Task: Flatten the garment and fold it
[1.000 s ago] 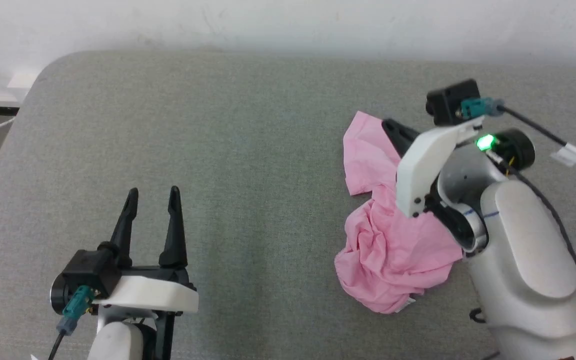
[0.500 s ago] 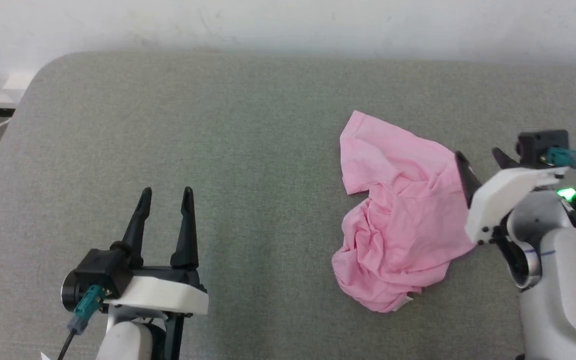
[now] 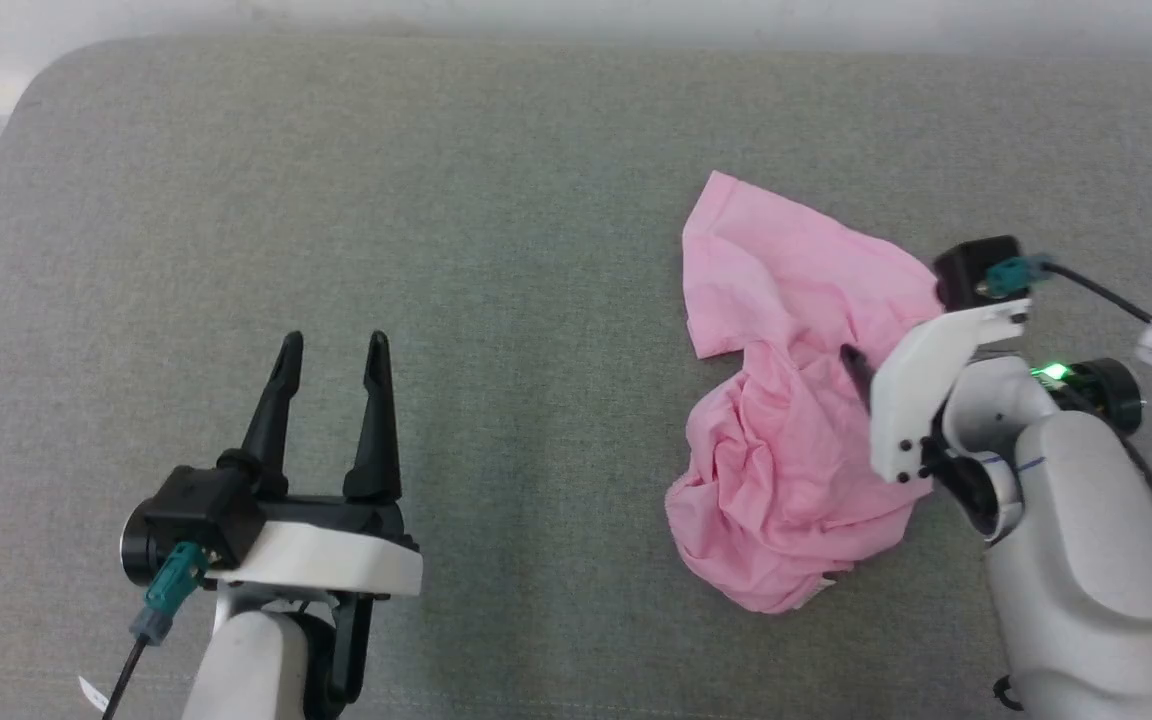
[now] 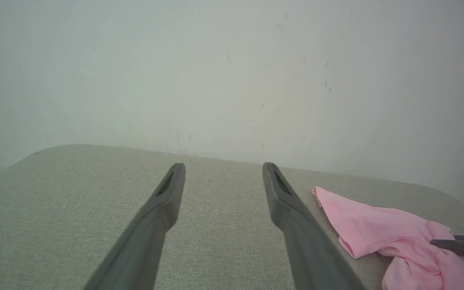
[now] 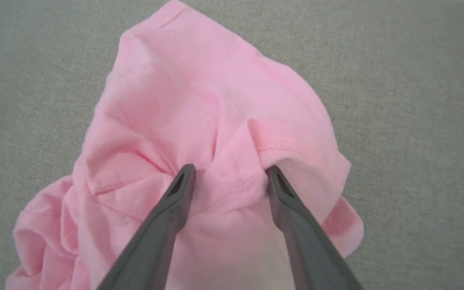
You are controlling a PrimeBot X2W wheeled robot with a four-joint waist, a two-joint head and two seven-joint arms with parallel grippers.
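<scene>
Right pincer (image 5: 230,171) is sitting on top of the garment (image 3: 786,420) with its jaws apart. The two dark fingers straddle a raised hem fold, tips pressing into or right at the cloth, but nothing is clamped. Left pincer (image 3: 334,345) is jaws apart too and empty, hanging over bare grey pad (image 3: 496,200) toward the near left, well apart from the cloth. The garment is on the right half of the pad, closer to the middle than to the right edge. The end toward the far edge lies fairly flat as a flap, while the end toward the near edge is a crumpled wad with a little white label (image 3: 822,600) poking out. So I'd say we're in the flatten step and folding hasn't started. My guess for the next move: close on that hem ridge between the fingers without grabbing the layers underneath, then pull outward to open up the bunch. The left one probably has to come across and pin or take an opposite edge, otherwise thin cloth like this just slides along. Count: one garment, one label, two pincers, one pad.
</scene>
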